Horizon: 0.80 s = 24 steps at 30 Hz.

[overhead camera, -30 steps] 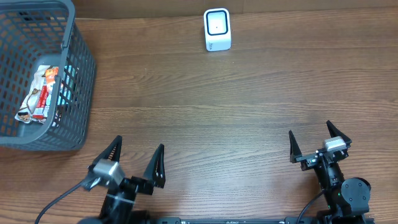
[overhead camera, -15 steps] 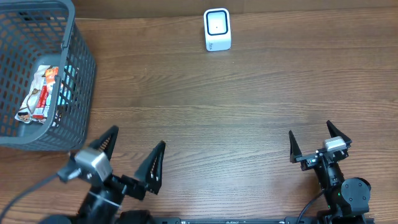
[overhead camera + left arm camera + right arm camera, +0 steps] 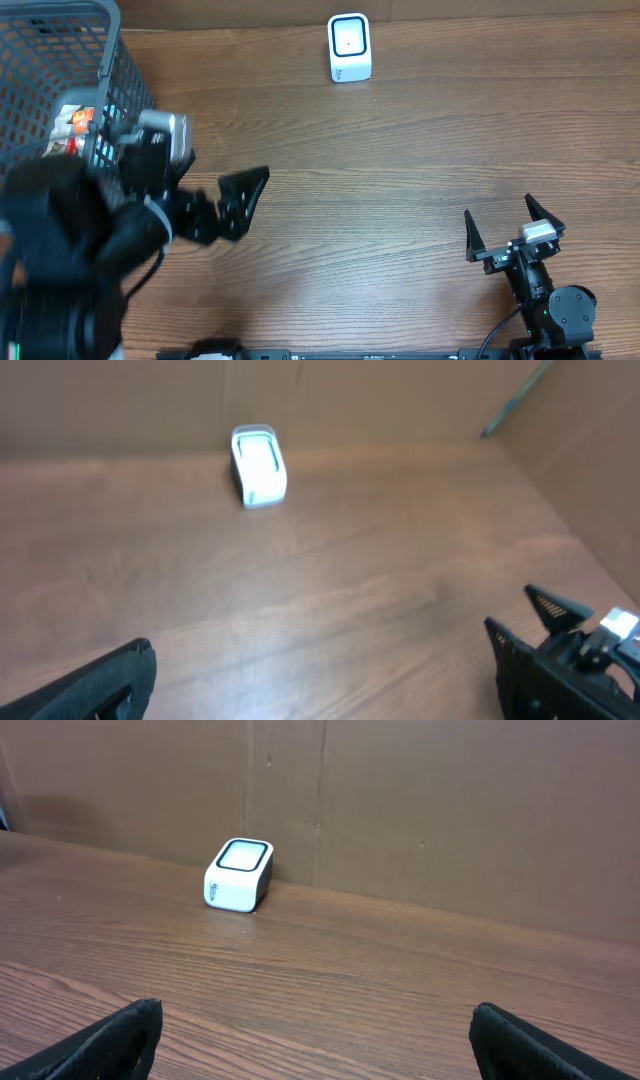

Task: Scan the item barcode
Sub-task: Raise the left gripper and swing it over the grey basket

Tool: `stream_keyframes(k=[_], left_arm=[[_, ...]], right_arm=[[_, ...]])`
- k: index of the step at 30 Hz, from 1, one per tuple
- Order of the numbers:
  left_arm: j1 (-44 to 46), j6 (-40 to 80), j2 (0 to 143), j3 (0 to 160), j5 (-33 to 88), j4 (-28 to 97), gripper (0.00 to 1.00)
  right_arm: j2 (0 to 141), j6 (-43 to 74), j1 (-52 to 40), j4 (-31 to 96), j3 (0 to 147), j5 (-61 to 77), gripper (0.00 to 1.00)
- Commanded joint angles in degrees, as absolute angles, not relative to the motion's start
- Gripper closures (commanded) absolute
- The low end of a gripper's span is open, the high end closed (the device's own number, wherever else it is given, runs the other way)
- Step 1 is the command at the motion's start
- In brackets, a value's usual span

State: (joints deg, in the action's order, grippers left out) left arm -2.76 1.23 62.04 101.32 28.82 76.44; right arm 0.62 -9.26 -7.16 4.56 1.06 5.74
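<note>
Snack packet point(image 3: 62, 150) lay in basket point(image 3: 125, 95), ungrasped. Left hand point(image 3: 205, 180) wide, empty, beside basket; right hand point(image 3: 498, 212) wide, idle. Step: reaching. Next: grip packet, present to scanner point(image 3: 349, 47).

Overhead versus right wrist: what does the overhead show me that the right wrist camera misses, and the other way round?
Only the overhead shows the grey basket at the table's left end, the snack packet lying inside it, and the left gripper, open beside the basket. Only the right wrist shows the face of the brown panel standing behind the scanner. Both show the white scanner at the far edge, the bare wooden table, and the right gripper, open and empty.
</note>
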Motion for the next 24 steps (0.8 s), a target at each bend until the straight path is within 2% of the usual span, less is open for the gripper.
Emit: stream_keyframes(k=[1, 10, 11, 12, 14, 15, 16, 17, 18, 19, 24], left_arm=[[-3.2, -1.08, 67.83, 103.72, 30.09, 80.2, 0.0], [-3.2, -1.1, 79.64, 103.72, 30.76, 86.56, 0.0], [-3.2, -1.1, 80.71, 103.7, 31.22, 86.83, 0.05], [-3.2, -1.1, 81.56, 103.7, 31.42, 87.0, 0.15], [-3.2, -1.08, 83.33, 103.7, 31.62, 87.39, 0.43], [-3.2, -1.08, 83.99, 103.7, 31.64, 87.7, 0.61], [-3.14, -1.08, 84.68, 103.7, 31.9, 88.29, 0.7], [-2.85, -1.1, 85.32, 103.7, 32.56, 88.97, 0.86], [-2.61, -1.1, 85.86, 103.7, 33.17, 89.67, 0.93], [-2.33, -1.13, 86.37, 103.7, 33.39, 90.15, 0.96], [-1.37, -1.32, 87.66, 103.66, 32.86, 90.65, 0.96]], right_arm=[[0.23, -9.45, -7.01, 4.38, 0.47, 5.67, 0.0], [0.23, -9.45, -7.01, 4.38, 0.47, 5.67, 0.0], [0.23, -9.45, -7.01, 4.38, 0.47, 5.67, 0.0], [0.23, -9.47, -7.01, 4.38, 0.47, 5.67, 0.0], [0.23, -9.45, -7.01, 4.38, 0.47, 5.67, 0.0], [0.23, -9.45, -7.01, 4.38, 0.47, 5.67, 0.0], [0.23, -9.47, -7.01, 4.38, 0.47, 5.67, 0.0], [0.23, -9.45, -7.01, 4.38, 0.47, 5.67, 0.0], [0.23, -9.45, -7.01, 4.38, 0.47, 5.67, 0.0], [0.23, -9.45, -7.01, 4.4, 0.47, 5.67, 0.0], [0.23, -9.45, -7.01, 4.4, 0.47, 5.67, 0.0]])
